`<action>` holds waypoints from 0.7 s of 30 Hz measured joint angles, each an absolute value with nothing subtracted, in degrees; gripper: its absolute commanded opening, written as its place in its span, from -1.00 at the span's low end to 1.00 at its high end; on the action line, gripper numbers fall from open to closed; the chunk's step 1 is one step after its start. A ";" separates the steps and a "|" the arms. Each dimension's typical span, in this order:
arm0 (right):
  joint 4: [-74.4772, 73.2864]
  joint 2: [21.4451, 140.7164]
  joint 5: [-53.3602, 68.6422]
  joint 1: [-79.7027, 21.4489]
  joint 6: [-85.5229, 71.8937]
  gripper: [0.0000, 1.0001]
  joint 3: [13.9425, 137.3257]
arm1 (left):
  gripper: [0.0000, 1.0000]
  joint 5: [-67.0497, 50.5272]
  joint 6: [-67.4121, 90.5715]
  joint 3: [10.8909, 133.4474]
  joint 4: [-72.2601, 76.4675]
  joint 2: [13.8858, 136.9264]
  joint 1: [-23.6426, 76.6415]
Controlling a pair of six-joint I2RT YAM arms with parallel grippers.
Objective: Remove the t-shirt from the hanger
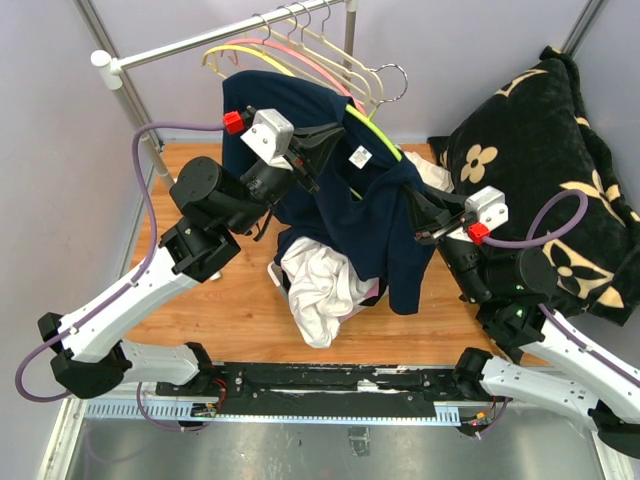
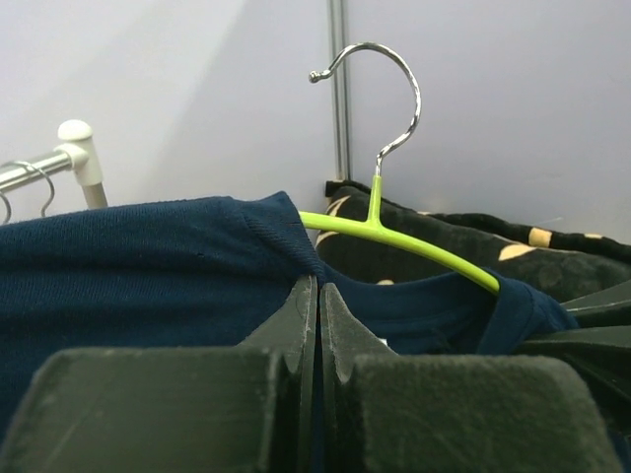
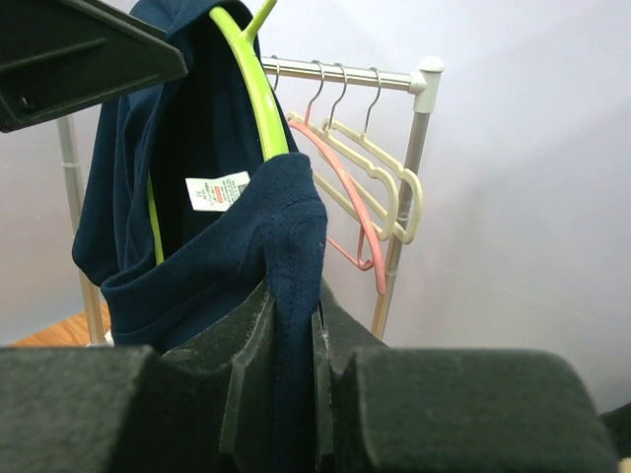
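The navy t-shirt hangs on a lime-green hanger with a metal hook, held in the air off the rail. My left gripper is shut on the shirt's fabric near the collar. In the left wrist view its tips pinch the navy t-shirt just below the green hanger. My right gripper is shut on the other side of the collar. In the right wrist view a fold of t-shirt stands between its tips, beside the hanger.
A clothes rail at the back carries several pink, cream and yellow hangers. A pile of white clothing lies on the wooden table under the shirt. A black flower-patterned cushion fills the right side.
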State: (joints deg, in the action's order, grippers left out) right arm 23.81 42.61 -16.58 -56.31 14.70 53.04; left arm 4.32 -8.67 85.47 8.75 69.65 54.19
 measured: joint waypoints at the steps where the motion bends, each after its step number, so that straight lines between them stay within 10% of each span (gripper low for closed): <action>1: 23.88 42.44 -16.71 -56.31 14.70 -0.99 52.75 | -0.99 4.71 -8.51 85.25 8.51 69.58 54.24; 21: 8.29 42.76 -13.02 -56.31 15.53 -0.98 58.76 | -0.99 21.91 -8.71 84.18 1.48 66.92 56.14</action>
